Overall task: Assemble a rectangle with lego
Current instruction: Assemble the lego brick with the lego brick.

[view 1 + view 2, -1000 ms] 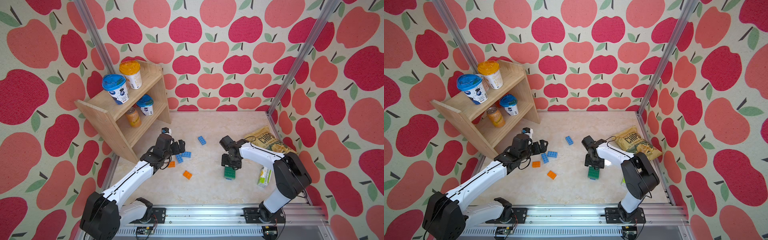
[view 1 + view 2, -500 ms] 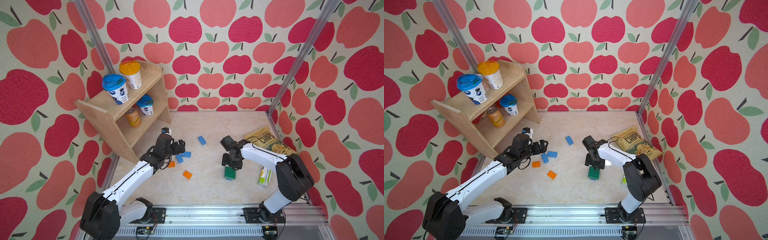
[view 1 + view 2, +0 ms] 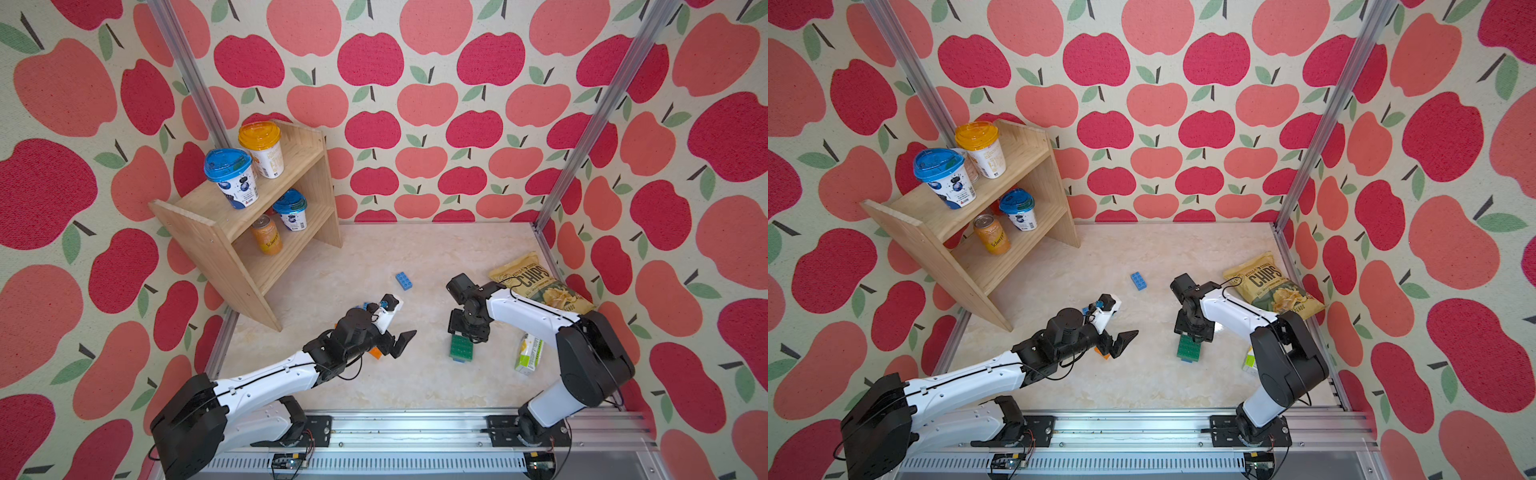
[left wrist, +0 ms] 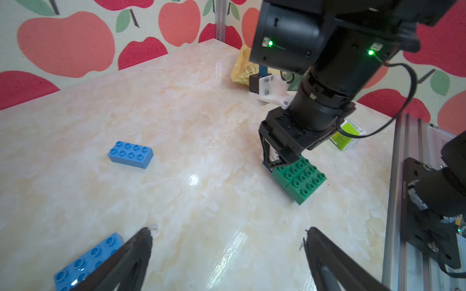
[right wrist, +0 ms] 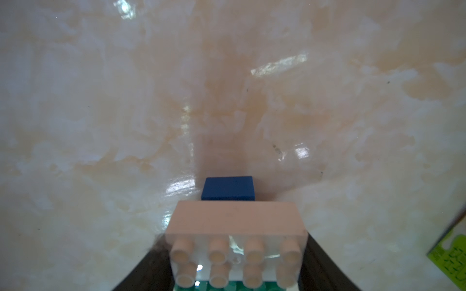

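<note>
Now the right gripper (image 4: 276, 161) sits right on the build, so the right arm is the near one. Its fingers are closed on a white brick (image 5: 237, 231). That brick sits at the back end of the green bricks (image 3: 461, 349), and a dark blue brick (image 5: 228, 188) peeks out from under them. The build lies on the table (image 3: 415, 382), and its long side runs from the back wall toward the front rail.

The left gripper (image 3: 401, 343) is wide open and holds nothing. The build lies to its right, well apart, and its fingers point that way. I think the white brick must be pushed straight down next, and the left gripper could come over to hold the build.

A second ago the left gripper was back by the blue bricks near the shelf (image 3: 249, 232). It has swung out to the middle and now hangs over an orange brick (image 3: 376, 352). The right gripper has hardly moved.
</note>
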Controlling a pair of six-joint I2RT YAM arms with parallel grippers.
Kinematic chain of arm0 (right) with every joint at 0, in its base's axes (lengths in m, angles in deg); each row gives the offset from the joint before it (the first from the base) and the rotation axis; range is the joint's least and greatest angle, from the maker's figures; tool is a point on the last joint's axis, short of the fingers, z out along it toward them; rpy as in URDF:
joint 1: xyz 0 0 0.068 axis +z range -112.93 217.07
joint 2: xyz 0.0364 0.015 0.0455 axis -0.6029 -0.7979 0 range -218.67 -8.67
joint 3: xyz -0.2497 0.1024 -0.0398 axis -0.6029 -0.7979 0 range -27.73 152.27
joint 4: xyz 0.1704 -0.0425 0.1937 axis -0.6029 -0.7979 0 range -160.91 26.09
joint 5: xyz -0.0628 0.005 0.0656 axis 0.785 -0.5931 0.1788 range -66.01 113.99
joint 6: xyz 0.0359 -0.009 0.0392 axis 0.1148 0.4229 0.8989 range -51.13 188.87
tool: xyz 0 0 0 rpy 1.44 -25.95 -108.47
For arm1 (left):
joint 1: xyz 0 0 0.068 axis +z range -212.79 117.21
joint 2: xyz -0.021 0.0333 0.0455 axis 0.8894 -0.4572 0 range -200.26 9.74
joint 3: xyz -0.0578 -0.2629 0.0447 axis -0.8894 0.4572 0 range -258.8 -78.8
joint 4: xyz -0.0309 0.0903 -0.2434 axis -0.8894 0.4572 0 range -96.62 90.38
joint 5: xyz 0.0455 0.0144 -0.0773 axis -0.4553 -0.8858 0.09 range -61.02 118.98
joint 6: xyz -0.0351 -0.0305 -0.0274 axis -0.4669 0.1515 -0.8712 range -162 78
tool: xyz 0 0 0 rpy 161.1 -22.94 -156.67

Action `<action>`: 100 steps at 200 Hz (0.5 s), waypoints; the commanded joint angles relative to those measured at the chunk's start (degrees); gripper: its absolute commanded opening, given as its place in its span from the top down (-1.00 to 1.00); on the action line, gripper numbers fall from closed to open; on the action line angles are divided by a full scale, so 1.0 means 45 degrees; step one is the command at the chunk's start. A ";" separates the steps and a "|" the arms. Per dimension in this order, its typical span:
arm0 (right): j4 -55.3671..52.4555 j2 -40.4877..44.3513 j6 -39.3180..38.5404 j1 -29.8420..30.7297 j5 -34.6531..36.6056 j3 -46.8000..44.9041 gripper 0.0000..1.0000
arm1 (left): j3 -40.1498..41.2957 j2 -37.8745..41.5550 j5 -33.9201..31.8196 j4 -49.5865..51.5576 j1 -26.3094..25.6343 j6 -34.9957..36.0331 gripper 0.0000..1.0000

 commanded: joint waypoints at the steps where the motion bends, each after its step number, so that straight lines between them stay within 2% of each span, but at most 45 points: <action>1: -0.0075 0.0274 0.0202 -0.0073 -0.0162 -0.0211 -0.01 | 0.0375 -0.1121 -0.0171 -0.2264 -0.0907 0.1552 -0.95; 47: 0.0179 0.0120 0.0361 -0.0088 -0.0315 -0.0336 -0.01 | -0.0188 -0.4261 -0.0794 -0.4087 -0.2456 0.1660 -0.95; 100: 0.0254 0.0012 0.0356 -0.0081 -0.0350 -0.0394 -0.01 | -0.1386 -0.6894 -0.0954 -0.4703 -0.3033 0.1598 -0.95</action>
